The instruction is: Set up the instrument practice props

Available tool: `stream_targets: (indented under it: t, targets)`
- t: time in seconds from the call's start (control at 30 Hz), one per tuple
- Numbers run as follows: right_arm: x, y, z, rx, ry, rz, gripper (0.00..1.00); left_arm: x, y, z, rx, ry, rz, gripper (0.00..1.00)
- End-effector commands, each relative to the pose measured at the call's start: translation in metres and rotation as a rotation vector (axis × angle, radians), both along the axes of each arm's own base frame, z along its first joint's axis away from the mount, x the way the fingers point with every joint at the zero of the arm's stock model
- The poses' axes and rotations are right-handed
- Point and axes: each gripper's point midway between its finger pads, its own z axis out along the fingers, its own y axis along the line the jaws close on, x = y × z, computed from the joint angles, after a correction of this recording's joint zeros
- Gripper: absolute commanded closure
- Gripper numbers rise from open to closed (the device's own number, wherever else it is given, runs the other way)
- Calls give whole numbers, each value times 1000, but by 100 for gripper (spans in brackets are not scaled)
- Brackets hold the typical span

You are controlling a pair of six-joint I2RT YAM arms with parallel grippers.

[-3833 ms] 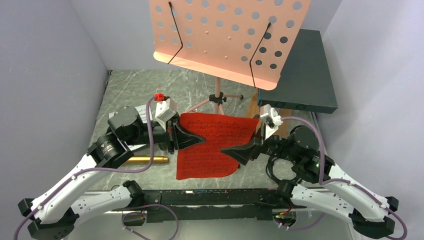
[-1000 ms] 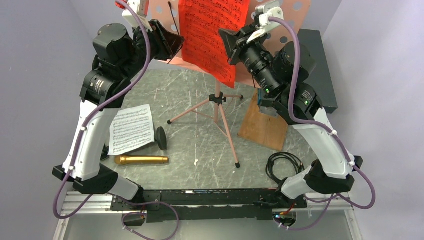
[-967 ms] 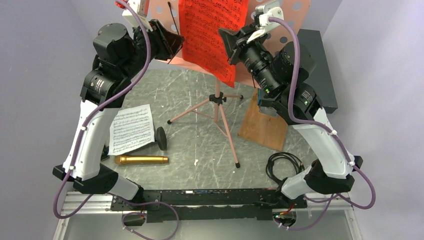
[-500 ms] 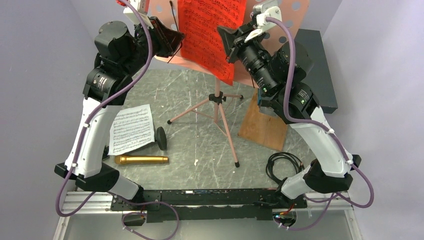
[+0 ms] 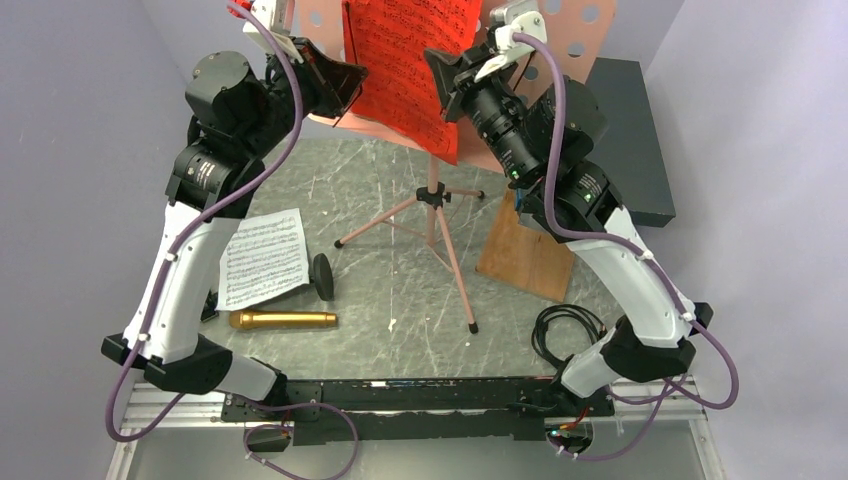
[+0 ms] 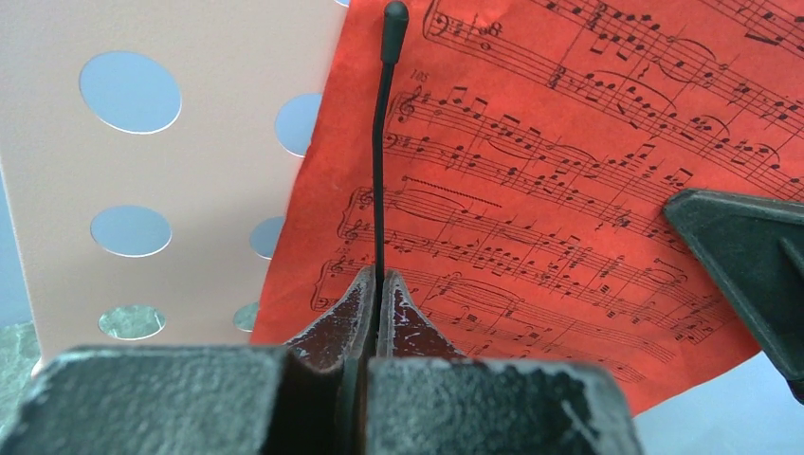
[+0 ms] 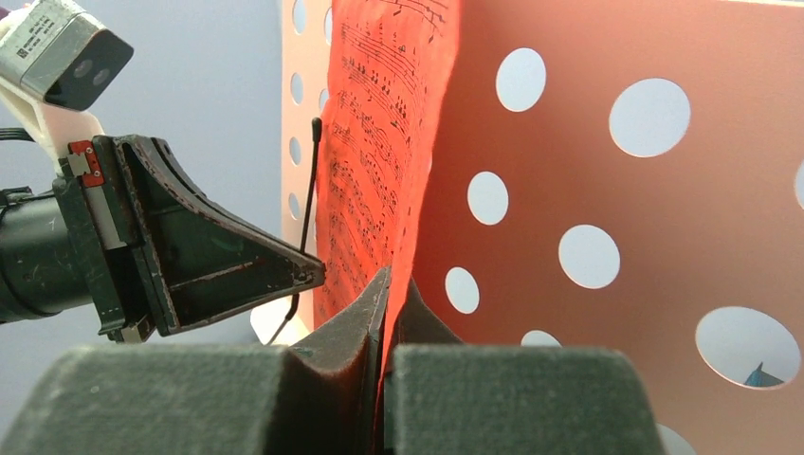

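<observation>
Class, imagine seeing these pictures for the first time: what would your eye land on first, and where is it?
The red sheet, held high against the pink stand at the back, stands out most; the right hand is shut on its edge. Beside it, the left hand pinches the stand's black wire. On the table at the left lie a white sheet and a gold microphone.

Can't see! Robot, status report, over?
Left gripper shut on thin black wire page holder. Right gripper shut on red music sheet at pink perforated stand. Wire overlaps sheet.
</observation>
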Motion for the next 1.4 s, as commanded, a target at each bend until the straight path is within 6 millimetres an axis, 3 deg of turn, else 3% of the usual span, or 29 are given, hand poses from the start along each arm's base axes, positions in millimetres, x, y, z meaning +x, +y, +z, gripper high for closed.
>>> stream_targets:
  t: [0.0, 0.37, 0.9, 1.37]
  targets:
    - [-3, 1, 23, 42, -74, 16, 100, -18, 11, 33, -36, -108, -5, 100]
    - [8, 37, 20, -20, -137, 86, 100, -25, 14, 34, -51, -110, -6, 100]
    - [16, 34, 31, 27, -154, 68, 100, -28, 16, 33, -62, -110, -3, 100]
    - [22, 50, 22, 5, -147, 98, 100, -29, 17, 32, -74, -103, 2, 100]
